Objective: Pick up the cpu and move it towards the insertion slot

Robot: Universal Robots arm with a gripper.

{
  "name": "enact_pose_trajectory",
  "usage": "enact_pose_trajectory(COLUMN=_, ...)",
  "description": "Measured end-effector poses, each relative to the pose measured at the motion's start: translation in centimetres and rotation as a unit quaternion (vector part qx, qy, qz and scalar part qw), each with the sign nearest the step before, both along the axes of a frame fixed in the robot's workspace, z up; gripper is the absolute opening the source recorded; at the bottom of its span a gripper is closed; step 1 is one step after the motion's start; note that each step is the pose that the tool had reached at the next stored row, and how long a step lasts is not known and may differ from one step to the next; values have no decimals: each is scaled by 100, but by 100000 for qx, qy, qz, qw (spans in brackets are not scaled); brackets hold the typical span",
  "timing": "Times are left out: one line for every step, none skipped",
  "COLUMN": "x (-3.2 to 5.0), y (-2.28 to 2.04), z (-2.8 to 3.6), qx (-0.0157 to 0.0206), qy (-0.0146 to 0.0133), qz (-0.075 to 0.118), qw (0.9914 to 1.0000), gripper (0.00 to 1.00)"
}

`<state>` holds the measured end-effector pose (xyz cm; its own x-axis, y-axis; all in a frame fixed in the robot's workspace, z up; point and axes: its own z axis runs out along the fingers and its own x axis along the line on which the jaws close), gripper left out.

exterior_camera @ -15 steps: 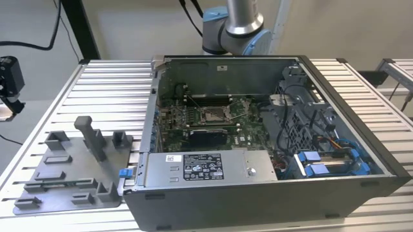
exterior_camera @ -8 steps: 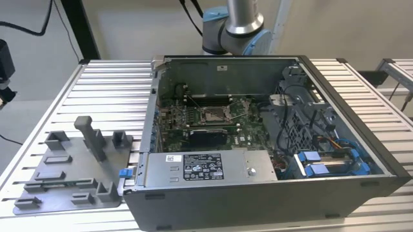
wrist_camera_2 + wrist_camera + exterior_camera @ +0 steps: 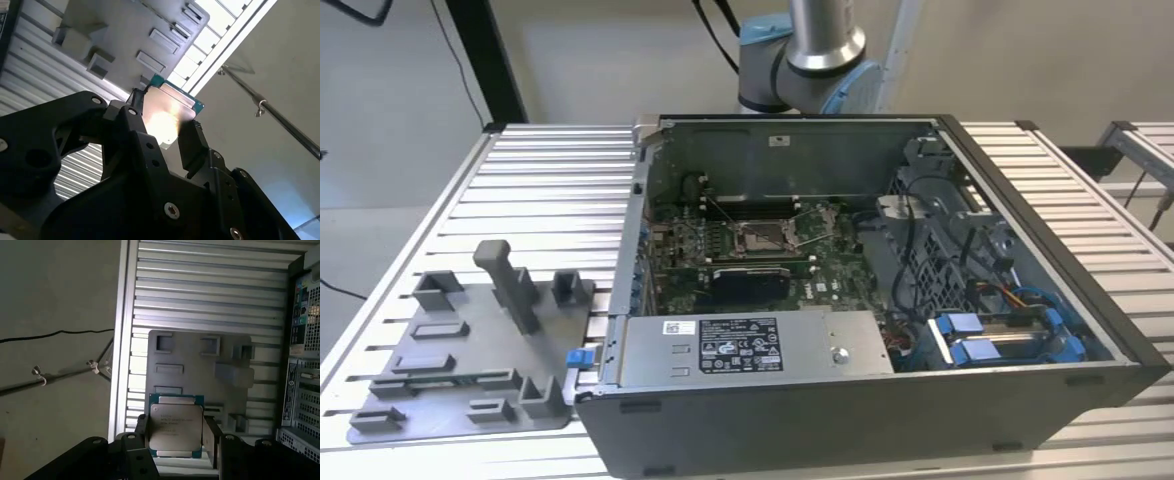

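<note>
The cpu [image 3: 176, 427] is off the grey tray [image 3: 200, 375] and hangs above it, pinched by two opposite edges between the black fingers [image 3: 213, 436] of the gripper [image 3: 176, 437], which are closed on it in both wrist views. The carry should go best with the chip kept level and the squeeze left on the edges only. A firm grip matters here, since so thin a plate could twist between the pads.

It is a flat square. Its pale silvery lid bears faint print and catches a bright glare in the second wrist view [image 3: 167, 117], and a thin green rim shows around the lid.

Below it, the tray's raised blocks and shallow recesses are visible. The tray lies on the ribbed tabletop [image 3: 200, 290], close to the tabletop's edge. Beside the tray stands the open computer case [image 3: 854, 380], and the insertion slot [image 3: 761, 237] sits mid-board inside it, well apart from the tray [image 3: 454, 350]
</note>
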<state>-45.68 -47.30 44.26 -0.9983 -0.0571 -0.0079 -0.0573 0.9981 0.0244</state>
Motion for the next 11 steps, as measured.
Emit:
enact_pose_trajectory(x=0, y=0, z=11, qx=-3, qy=6, qz=-2, qw=100000, gripper=0)
enact_pose_trajectory(x=0, y=0, z=12, qx=1, qy=-2, qz=-1, qw=100000, gripper=0)
enact_pose_trajectory(x=0, y=0, z=12, qx=5, qy=-8, qz=-2, qw=100000, gripper=0)
enact_pose_trajectory(x=0, y=0, z=14, qx=0, qy=-3, qz=0, qw=100000, gripper=0)
enact_pose_trajectory(x=0, y=0, z=15, qx=-3, qy=0, qz=-1, qw=100000, gripper=0)
enact_pose_trajectory(x=0, y=0, z=16, qx=-1, qy=-2, qz=0, qw=100000, gripper=0)
enact_pose_trajectory(x=1, y=0, z=17, qx=-5, qy=2, qz=0, qw=100000, gripper=0)
enact_pose_trajectory(x=2, y=1, z=17, qx=-4, qy=5, qz=3, qw=100000, gripper=0)
enact_pose_trajectory(x=6, y=1, z=18, qx=-10, qy=10, qz=12, qw=100000, gripper=0)
enact_pose_trajectory(x=15, y=2, z=18, qx=-12, qy=12, qz=24, qw=100000, gripper=0)
enact_pose_trajectory(x=28, y=6, z=17, qx=-5, qy=5, qz=32, qw=100000, gripper=0)
